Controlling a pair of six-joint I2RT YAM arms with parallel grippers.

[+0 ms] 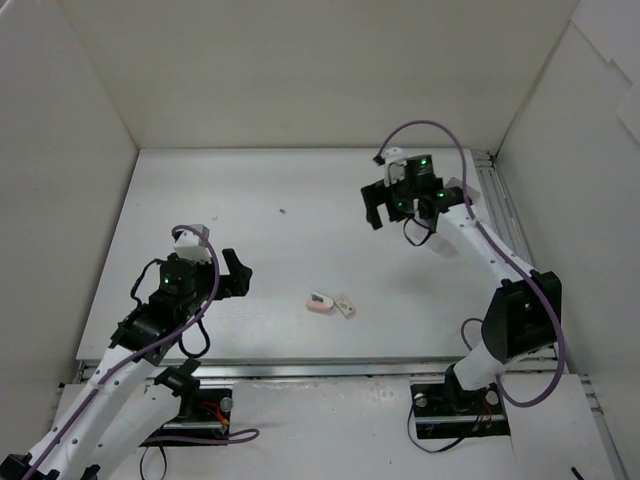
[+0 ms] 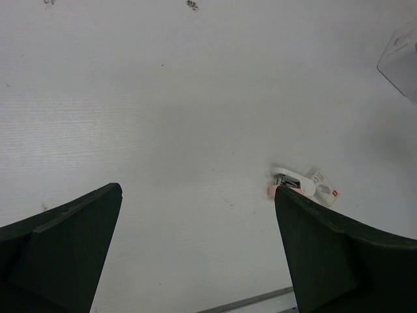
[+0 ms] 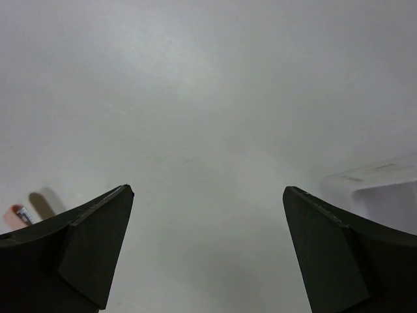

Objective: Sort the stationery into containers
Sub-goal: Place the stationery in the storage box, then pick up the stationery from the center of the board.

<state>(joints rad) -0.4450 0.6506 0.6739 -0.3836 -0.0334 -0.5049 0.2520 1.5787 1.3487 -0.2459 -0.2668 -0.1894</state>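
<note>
Two small eraser-like blocks lie side by side on the table's near middle: a white-pink one (image 1: 320,302) and a cream one (image 1: 345,305). In the left wrist view the white-pink block (image 2: 293,180) and the cream block (image 2: 324,187) lie just past my right fingertip. My left gripper (image 1: 192,278) (image 2: 197,189) is open and empty, to the left of them. My right gripper (image 1: 405,210) (image 3: 207,189) is open and empty over the far right. A white container's corner (image 3: 378,186) shows beside it, and a container corner (image 2: 401,55) shows far right. No pen-like sticks show.
A tiny dark speck (image 1: 282,211) lies on the white table at mid-far. White walls enclose the left, back and right. A metal rail (image 1: 300,370) runs along the near edge. A small pink item (image 3: 19,214) peeks out at the right wrist view's left edge.
</note>
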